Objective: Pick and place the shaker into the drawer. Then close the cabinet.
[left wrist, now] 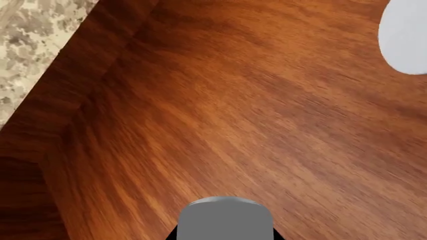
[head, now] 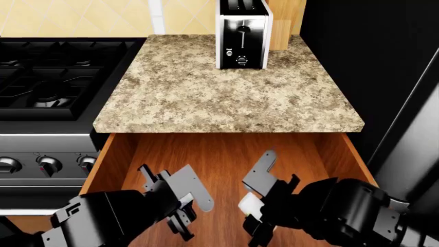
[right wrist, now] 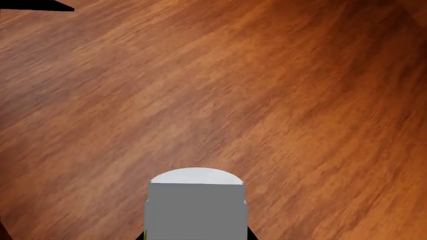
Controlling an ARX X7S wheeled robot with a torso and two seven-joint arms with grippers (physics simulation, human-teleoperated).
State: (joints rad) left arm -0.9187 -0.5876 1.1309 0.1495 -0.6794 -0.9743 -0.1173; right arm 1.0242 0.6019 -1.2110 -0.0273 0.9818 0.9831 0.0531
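Note:
The drawer (head: 219,154) stands pulled out under the counter, and its reddish wood floor fills both wrist views (left wrist: 233,125) (right wrist: 220,90). My right gripper (head: 255,198) is inside the drawer, shut on the small white shaker (head: 250,206). The shaker's rounded top (right wrist: 195,176) peeks over a grey finger (right wrist: 195,212). A white rounded shape, probably that shaker (left wrist: 403,37), shows at the edge of the left wrist view. My left gripper (head: 171,182) hovers open over the drawer's left half with nothing in it. Whether the shaker touches the floor I cannot tell.
A speckled granite counter (head: 226,98) overhangs the drawer's back, with a toaster (head: 243,33) and a wooden block (head: 285,20) at its rear. A black stove (head: 48,77) with knobs is to the left. A tall black appliance (head: 384,62) stands at the right.

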